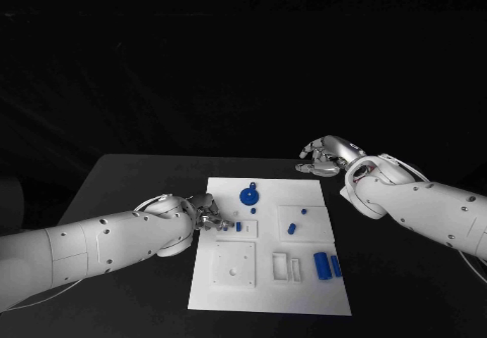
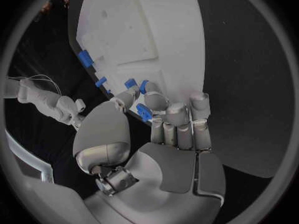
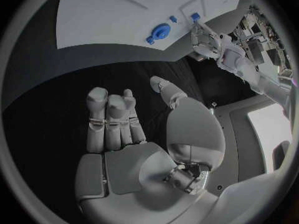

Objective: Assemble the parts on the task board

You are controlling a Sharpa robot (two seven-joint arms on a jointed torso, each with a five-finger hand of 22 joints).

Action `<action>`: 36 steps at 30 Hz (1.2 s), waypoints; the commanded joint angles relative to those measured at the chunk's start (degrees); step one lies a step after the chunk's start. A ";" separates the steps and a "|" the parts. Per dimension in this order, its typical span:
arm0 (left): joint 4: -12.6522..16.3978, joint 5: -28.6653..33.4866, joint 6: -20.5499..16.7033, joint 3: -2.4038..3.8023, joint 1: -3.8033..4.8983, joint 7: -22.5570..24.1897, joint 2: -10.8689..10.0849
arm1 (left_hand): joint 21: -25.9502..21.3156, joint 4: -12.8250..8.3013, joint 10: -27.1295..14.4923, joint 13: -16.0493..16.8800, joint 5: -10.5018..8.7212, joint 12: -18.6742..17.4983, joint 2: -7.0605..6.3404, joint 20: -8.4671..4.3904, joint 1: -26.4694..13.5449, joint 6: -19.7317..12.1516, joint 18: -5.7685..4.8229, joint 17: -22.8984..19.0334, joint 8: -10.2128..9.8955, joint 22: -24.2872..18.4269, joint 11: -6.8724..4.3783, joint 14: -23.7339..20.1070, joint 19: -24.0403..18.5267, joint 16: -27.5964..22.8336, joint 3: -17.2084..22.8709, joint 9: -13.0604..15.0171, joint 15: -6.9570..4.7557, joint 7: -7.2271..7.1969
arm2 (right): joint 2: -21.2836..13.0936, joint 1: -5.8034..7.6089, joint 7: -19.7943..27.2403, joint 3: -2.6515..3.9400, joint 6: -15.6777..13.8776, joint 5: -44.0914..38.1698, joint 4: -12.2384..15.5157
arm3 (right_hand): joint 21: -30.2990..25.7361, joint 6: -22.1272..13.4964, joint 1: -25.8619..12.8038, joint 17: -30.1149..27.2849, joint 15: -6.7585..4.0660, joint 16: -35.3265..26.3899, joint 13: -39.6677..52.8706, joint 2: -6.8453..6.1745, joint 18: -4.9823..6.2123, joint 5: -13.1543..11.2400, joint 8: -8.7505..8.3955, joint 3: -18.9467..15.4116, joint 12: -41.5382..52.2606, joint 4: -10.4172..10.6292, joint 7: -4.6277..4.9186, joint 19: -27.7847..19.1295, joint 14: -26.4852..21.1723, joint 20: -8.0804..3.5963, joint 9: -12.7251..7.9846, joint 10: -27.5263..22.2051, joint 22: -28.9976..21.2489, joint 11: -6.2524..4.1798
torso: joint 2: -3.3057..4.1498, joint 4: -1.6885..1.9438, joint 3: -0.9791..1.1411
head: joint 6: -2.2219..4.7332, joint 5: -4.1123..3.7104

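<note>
The white task board (image 1: pixel 305 296) lies mid-table. My left hand (image 1: pixel 208 215) is at its left edge, thumb and fingertips (image 2: pixel 154 102) closed round a small blue part (image 2: pixel 142 112) just over the board (image 2: pixel 143 30). Another blue part (image 1: pixel 238 227) stands in a slot beside those fingertips. A blue gear (image 1: pixel 250 196) lies at the board's far end, a short blue piece (image 1: pixel 291 228) sits mid-board, and two blue cylinders (image 1: pixel 328 265) lie near the right edge. My right hand (image 1: pixel 326 156) hovers past the board's far right corner, holding nothing, fingers (image 3: pixel 112 119) together and thumb apart.
Bare black table (image 1: pixel 132 176) surrounds the board on every side. A square recessed plate (image 1: pixel 234 265) and narrow slots (image 1: pixel 286 267) take up the board's near half. In the right wrist view the gear (image 3: pixel 159 33) and my left hand (image 3: pixel 206 37) show across the board (image 3: pixel 99 20).
</note>
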 commanded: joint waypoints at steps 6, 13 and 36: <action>-0.22 0.07 -1.76 0.23 -0.09 0.37 -0.13 | -0.48 1.27 -0.75 -0.14 -0.21 0.13 -0.77 -6.60 -0.95 -0.43 0.65 -0.03 -0.45 0.06 0.15 -0.53 -0.28 0.10 -0.75 0.18 -0.30 0.36 | -0.03 -0.09 0.49 0.02 0.42 -0.44 0.02 | -0.21 -0.14 -0.84 0.10 0.05 -0.30 -0.10 0.10 4.87 0.40 -0.02 -0.21 0.40 0.32 0.42 -0.03 0.43 -0.34 -0.10 -0.11 0.84 0.25 | 0.02 -0.06 -0.02 | 0.03 -0.09; -0.19 8.19 -6.08 1.53 -0.05 5.72 -0.43 | -4.25 0.60 -7.14 -2.25 -0.18 -5.48 -1.02 -5.33 0.08 -10.54 -0.33 -2.84 -6.06 -0.98 2.93 -6.32 -5.33 -5.62 -3.72 -2.05 1.77 3.45 | -0.02 -0.13 0.52 0.02 0.35 -0.44 -0.05 | -0.23 -0.19 -1.03 0.11 0.06 -0.32 -0.13 0.10 4.87 0.47 -0.04 -0.28 0.41 0.43 0.43 -0.03 0.43 -0.33 -0.12 -0.12 0.85 0.26 | -0.01 -0.03 -0.01 | 0.20 -0.28; -3.32 2.38 -9.98 3.14 0.12 24.60 4.56 | -13.43 -20.47 -19.00 -14.24 5.52 -37.94 4.68 2.31 22.63 -17.36 -2.49 -8.98 -11.21 -2.43 12.48 -16.08 -14.55 -16.82 4.89 -15.24 11.10 9.17 | 0.25 -0.14 0.65 0.02 0.35 -0.37 -0.27 | -0.26 -0.34 -0.82 0.14 0.06 -0.35 -0.19 0.21 4.87 0.54 -0.12 -0.17 0.43 0.32 0.44 -0.02 0.44 -0.38 -0.18 -0.14 0.86 0.27 | 0.06 -0.08 0.01 | 1.33 -0.88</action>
